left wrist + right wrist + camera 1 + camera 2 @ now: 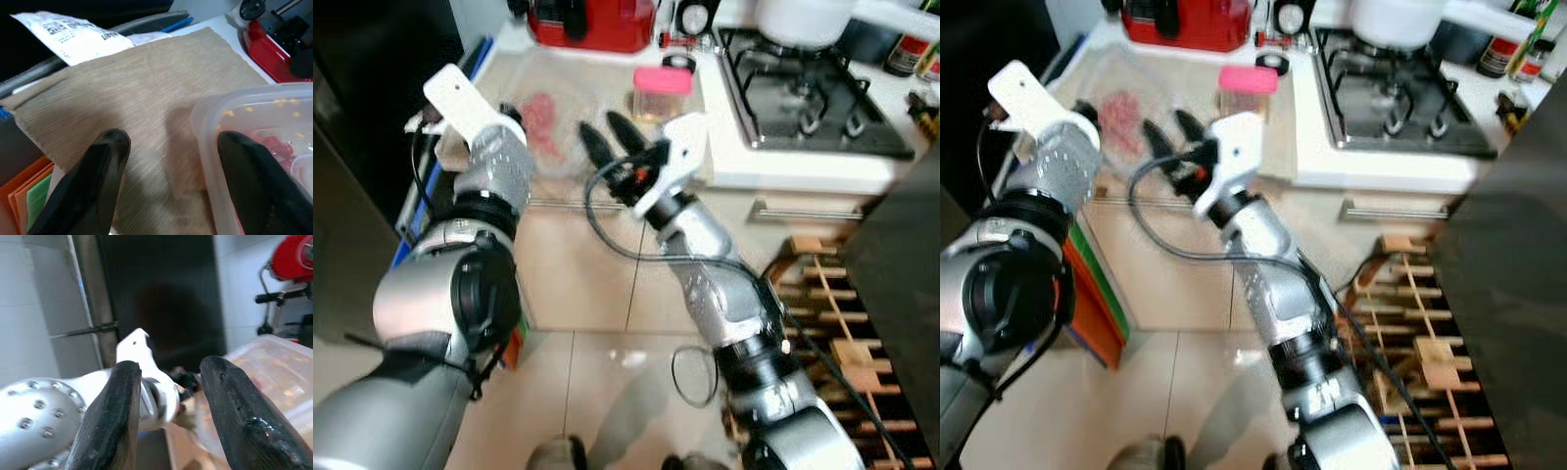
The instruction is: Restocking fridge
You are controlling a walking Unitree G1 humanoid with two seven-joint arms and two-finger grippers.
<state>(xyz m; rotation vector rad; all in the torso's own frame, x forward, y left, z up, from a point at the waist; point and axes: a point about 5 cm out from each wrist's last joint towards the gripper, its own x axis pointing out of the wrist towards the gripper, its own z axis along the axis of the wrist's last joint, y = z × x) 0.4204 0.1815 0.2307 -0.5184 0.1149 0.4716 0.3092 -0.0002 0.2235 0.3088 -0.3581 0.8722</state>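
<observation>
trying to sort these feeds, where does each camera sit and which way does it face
Left and right eye: on the head, looking down at the counter, both arms reaching.
Left wrist: along its open fingers, facing a mat and tub.
Right wrist: along its open fingers, facing the left arm.
Shared: tub, red appliance.

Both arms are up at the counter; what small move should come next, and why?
Probably draw the right gripper back from the clear container and keep the left by it. The left gripper is open at one edge and the right gripper is open at the other side; neither grips it yet.
</observation>
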